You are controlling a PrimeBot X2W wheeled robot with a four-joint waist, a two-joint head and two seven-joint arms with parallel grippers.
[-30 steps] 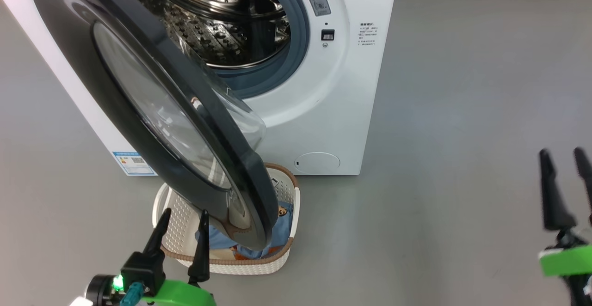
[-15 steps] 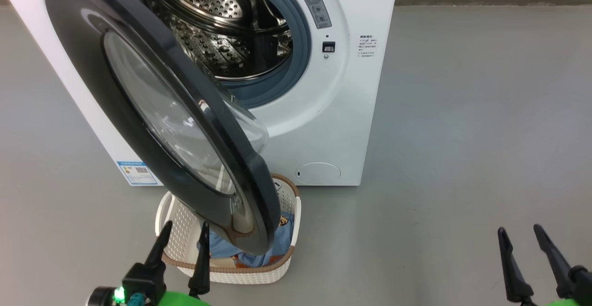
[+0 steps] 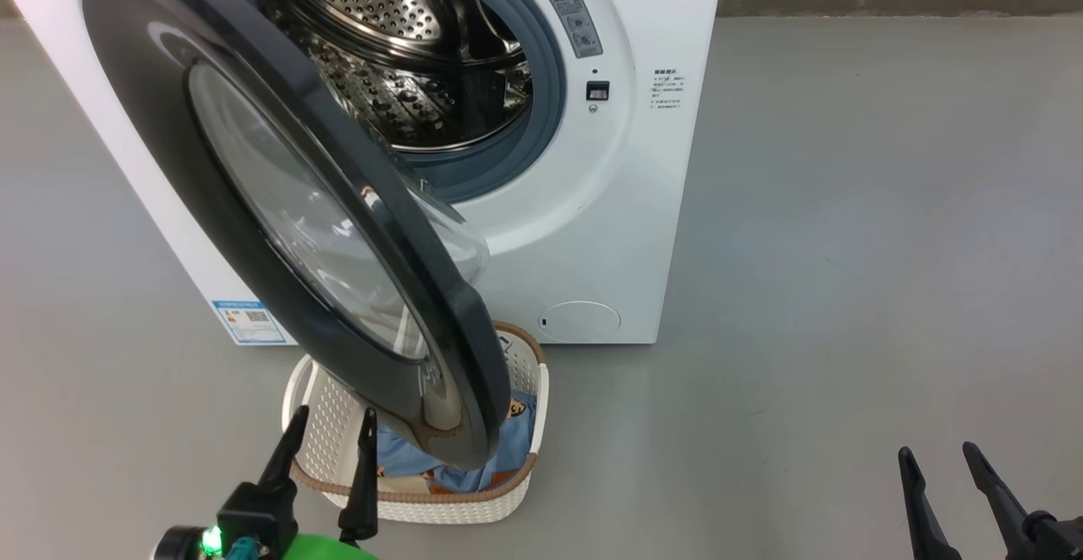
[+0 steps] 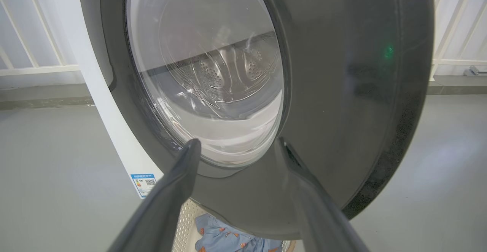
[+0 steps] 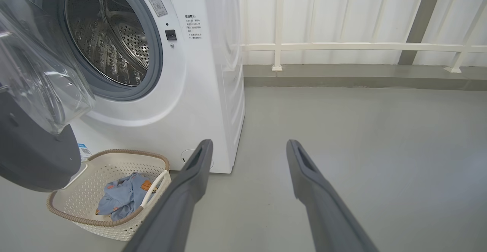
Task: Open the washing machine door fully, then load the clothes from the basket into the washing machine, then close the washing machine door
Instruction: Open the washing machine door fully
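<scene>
The white washing machine (image 3: 643, 171) (image 5: 213, 73) has its round black door (image 3: 279, 205) (image 4: 342, 92) swung out toward me, partly open, hanging over the basket (image 3: 525, 492) (image 5: 99, 221). Light blue printed clothes (image 3: 508, 446) (image 5: 121, 196) (image 4: 224, 238) lie in the cream basket on the floor in front of the machine. My left gripper (image 3: 332, 425) (image 4: 236, 145) stands open just in front of the door's outer face, low down. At the lower right, away from everything, my right gripper (image 3: 937, 458) (image 5: 247, 145) is open with nothing between its fingers.
Grey floor stretches to the right of the machine. A white railing (image 5: 342, 46) and a low kerb (image 5: 361, 77) run behind. The steel drum (image 3: 406, 44) shows through the opening. A blue energy sticker (image 3: 248, 321) sits low on the machine's front.
The camera has tilted, shifting the whole picture down a little. My right gripper has dropped from mid-right to the lower right edge. The left gripper and the door stay about where they were.
</scene>
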